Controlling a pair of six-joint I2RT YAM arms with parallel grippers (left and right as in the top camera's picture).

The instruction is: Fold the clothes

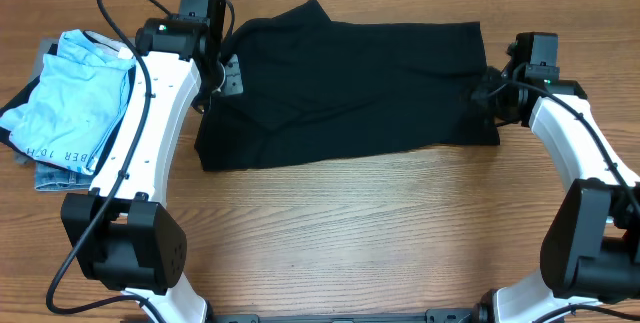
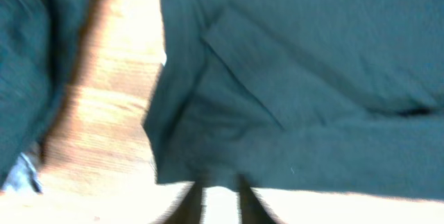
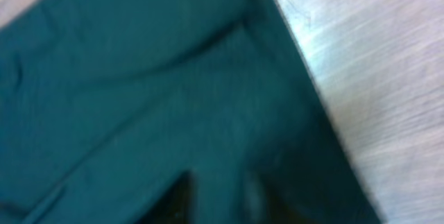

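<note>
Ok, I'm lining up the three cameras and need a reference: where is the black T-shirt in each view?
Overhead: the black T-shirt lies across the upper middle of the picture.
Left wrist: the T-shirt fills the centre and right.
Right wrist: the T-shirt covers the left and centre, its edge running diagonally.
Shared landmark: the wooden table beside the shirt's edge.

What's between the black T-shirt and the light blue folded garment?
Left of the black T-shirt, the left arm and its white link cross above the wooden table; overhead view.
</note>
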